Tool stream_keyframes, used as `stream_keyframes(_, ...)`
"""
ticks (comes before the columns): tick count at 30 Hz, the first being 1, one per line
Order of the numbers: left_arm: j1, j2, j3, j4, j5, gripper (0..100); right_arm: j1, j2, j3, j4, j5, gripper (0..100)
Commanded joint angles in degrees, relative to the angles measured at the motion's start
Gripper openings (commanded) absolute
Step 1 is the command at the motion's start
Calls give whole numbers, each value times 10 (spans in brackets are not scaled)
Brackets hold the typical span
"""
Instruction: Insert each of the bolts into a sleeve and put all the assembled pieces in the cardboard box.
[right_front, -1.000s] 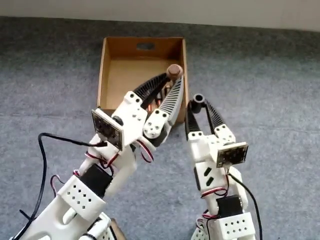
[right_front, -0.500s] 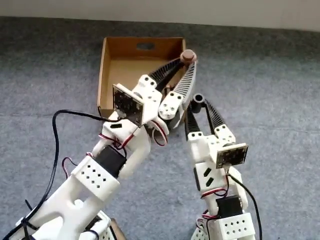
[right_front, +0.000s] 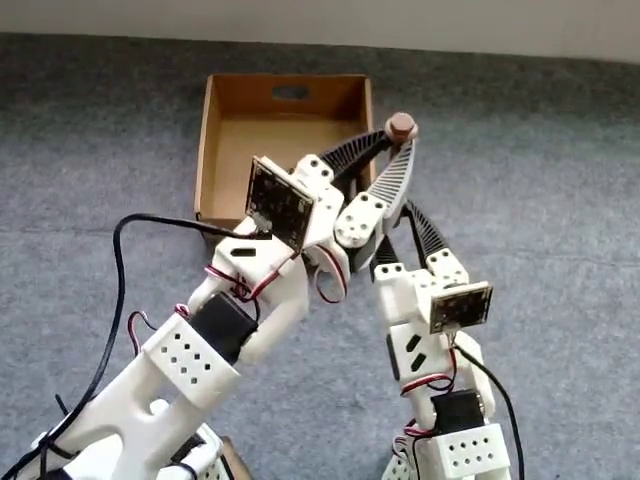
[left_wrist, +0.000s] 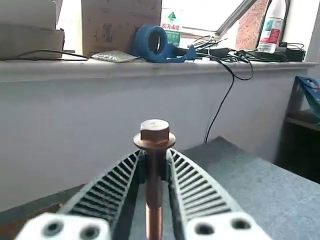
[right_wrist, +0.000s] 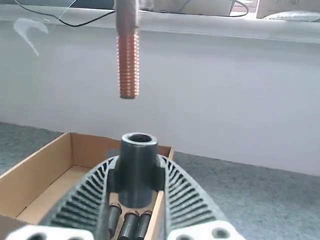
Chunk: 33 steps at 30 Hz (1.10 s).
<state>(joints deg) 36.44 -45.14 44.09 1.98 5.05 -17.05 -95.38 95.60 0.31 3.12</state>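
My left gripper (right_front: 399, 142) is shut on a copper bolt (left_wrist: 154, 172), held upright with its hex head (right_front: 401, 126) on top. The bolt hangs just right of the cardboard box (right_front: 205, 150) rim. My right gripper (right_wrist: 137, 172) is shut on a dark sleeve (right_wrist: 137, 165), bore facing up. The bolt's threaded shank (right_wrist: 127, 57) hangs a short way above the sleeve's opening, slightly off to one side. In the high view the left gripper covers the sleeve. Several dark assembled pieces (right_wrist: 128, 223) lie in the box.
Grey carpet (right_front: 520, 170) surrounds the box on all sides. A black cable (right_front: 115, 300) loops beside the left arm. The two arms stand close together, with their fingers overlapping in the high view.
The left arm has carried the bolt rightward, from over the box's right wall to above the sleeve. The right arm has kept still with the sleeve.
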Motion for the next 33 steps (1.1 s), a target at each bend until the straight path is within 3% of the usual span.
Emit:
stream_keyframes(1,22,1,-26,2,-1,8,7,1,-1,-4,5,6)
stream_keyframes(33,5,59,-3,-24,-3,8,7,-2,-4,-3,5,6)
